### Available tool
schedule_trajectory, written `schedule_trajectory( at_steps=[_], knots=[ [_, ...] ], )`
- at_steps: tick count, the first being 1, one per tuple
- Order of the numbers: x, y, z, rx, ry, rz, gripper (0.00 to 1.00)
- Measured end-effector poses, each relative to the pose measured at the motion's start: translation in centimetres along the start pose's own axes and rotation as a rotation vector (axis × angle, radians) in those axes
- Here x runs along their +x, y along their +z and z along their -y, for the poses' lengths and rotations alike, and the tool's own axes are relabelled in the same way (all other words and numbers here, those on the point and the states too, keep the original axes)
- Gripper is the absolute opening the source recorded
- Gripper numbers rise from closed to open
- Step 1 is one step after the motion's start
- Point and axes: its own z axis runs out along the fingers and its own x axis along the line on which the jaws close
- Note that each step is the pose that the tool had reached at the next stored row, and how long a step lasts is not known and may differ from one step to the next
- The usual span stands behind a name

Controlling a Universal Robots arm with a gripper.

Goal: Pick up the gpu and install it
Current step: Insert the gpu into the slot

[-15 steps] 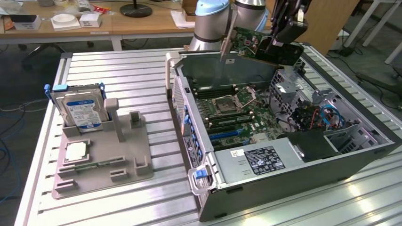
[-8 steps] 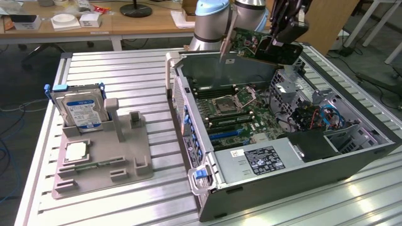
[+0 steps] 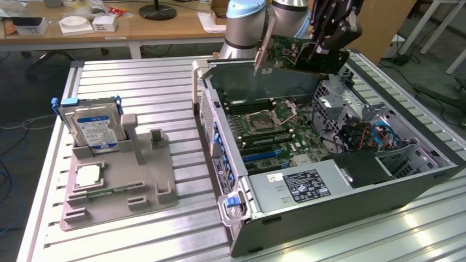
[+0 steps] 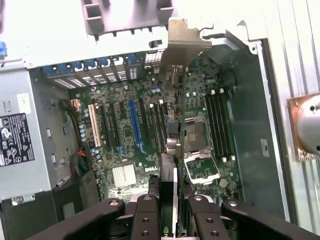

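My gripper (image 3: 326, 48) is shut on the gpu (image 3: 291, 53), a thin card with a green circuit-board face and a silvery bracket, tilted in the air over the far end of the open computer case (image 3: 240, 174). In the wrist view the gpu (image 4: 170, 150) is seen edge-on between my fingers (image 4: 146, 215), the motherboard behind it. Its metal bracket points toward the case's rear wall. Below it lies the motherboard (image 4: 120, 150) with a blue slot (image 4: 135, 125) and black slots, the card hanging above them and apart from them.
A grey holder (image 3: 120, 180) at the exterior view's left carries a silver hard drive (image 3: 91, 128), a processor chip (image 3: 89, 174) and a memory stick (image 3: 109, 191). The case holds a power supply (image 3: 302, 185) and cables (image 3: 364, 136). All stand on a slatted metal table (image 3: 145, 82).
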Motion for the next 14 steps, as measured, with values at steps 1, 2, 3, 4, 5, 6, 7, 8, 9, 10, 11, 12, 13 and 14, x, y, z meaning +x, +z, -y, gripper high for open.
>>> schedule_trajectory(
  at_steps=[1, 2, 3, 4, 5, 6, 7, 8, 9, 10, 11, 12, 13, 14],
  knots=[
    [0.0, 0.0, 0.0, -0.0016, -0.016, -0.0012, 0.27],
    [0.0, 0.0, 0.0, -0.0032, -0.031, -0.0023, 0.27],
    [0.0, 0.0, 0.0, -0.0049, -0.047, -0.0035, 0.27],
    [0.0, 0.0, 0.0, -0.0064, -0.062, -0.0045, 0.27],
    [0.0, 0.01, 0.0, -0.008, -0.076, -0.0056, 0.27],
    [0.0, 0.01, 0.0, -0.0096, -0.092, -0.0067, 0.27],
    [0.0, 0.0, 0.0, -0.0109, -0.104, -0.0077, 0.27],
    [0.01, 0.0, 0.0, -0.0119, -0.114, -0.0084, 0.27],
    [0.01, 0.0, 0.0, -0.0125, -0.12, -0.0089, 0.27],
    [0.0, 0.0, 0.0, -0.0128, -0.126, -0.0093, 0.27],
    [0.0, 0.01, 0.01, -0.0126, -0.132, -0.0098, 0.27],
    [0.0, 0.03, 0.01, -0.0115, -0.141, -0.0109, 0.27],
    [0.0, 0.03, 0.01, -0.0096, -0.148, -0.0123, 0.27],
    [0.01, 0.04, 0.01, -0.0073, -0.156, -0.0136, 0.27]
  ],
)
